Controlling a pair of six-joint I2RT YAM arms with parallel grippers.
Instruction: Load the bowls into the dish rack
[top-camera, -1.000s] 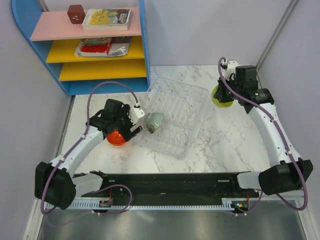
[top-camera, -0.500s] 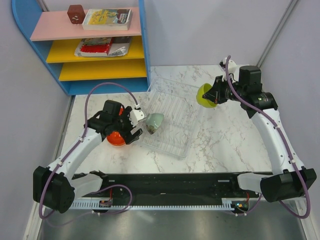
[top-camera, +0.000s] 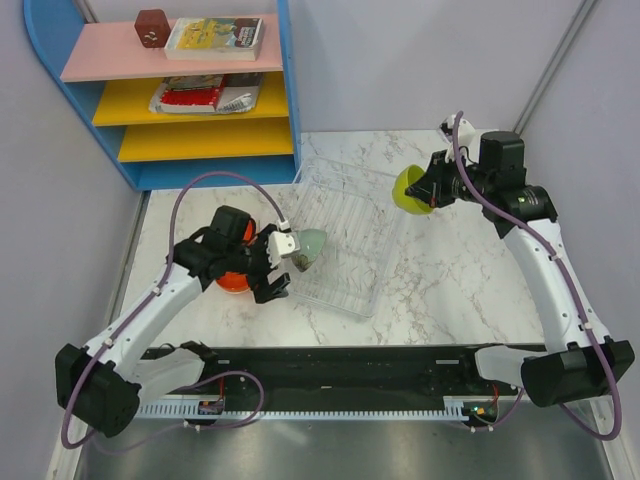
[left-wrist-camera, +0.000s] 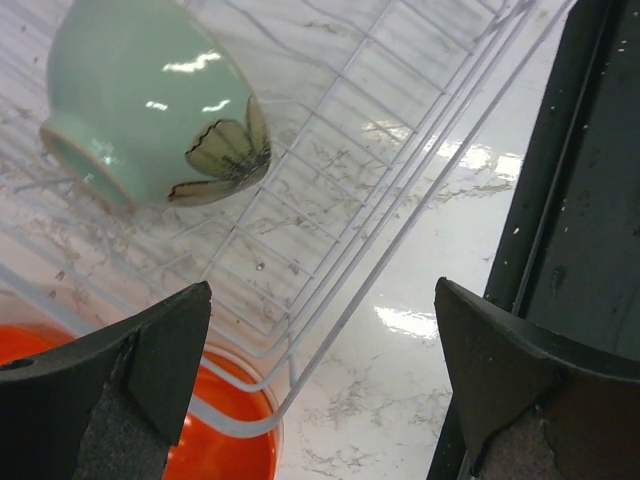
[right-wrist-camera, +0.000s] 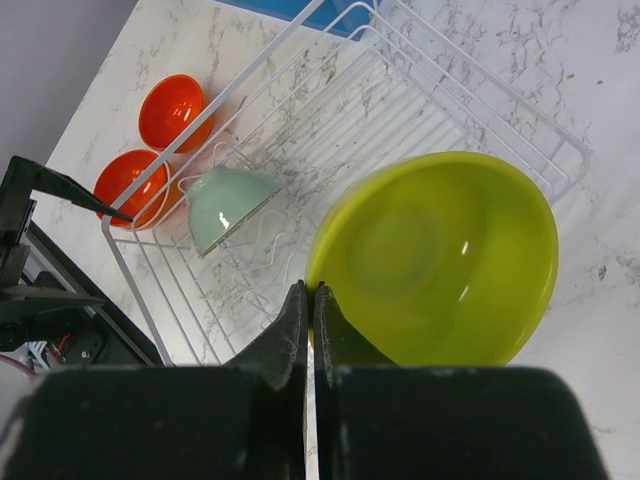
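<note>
The dish rack (top-camera: 360, 170) is a silver-white wire grid in the middle of the table. A pale green bowl (top-camera: 310, 245) with a flower motif lies tilted in its near left corner. My left gripper (top-camera: 278, 268) is open and empty just in front of that corner, over an orange bowl (top-camera: 230, 280). In the left wrist view the gripper (left-wrist-camera: 320, 370) sits over the rack's corner wire (left-wrist-camera: 400, 230), with the green bowl (left-wrist-camera: 150, 100) and the orange bowl (left-wrist-camera: 200, 440) in sight. My right gripper (top-camera: 425, 190) is shut on the rim of a yellow-green bowl (top-camera: 410, 190) and holds it above the rack's far right edge.
The right wrist view shows the yellow-green bowl (right-wrist-camera: 440, 260), the rack (right-wrist-camera: 500, 90), the green bowl (right-wrist-camera: 225, 205) and two orange bowls (right-wrist-camera: 172, 108) (right-wrist-camera: 130, 185) left of the rack. A blue shelf unit (top-camera: 190, 90) stands at the back left. A black strip (top-camera: 350, 365) runs along the near edge.
My right gripper has raised the yellow-green bowl a little higher and carried it left to the rack's edge. My left gripper has moved a little to the right, near the green bowl.
</note>
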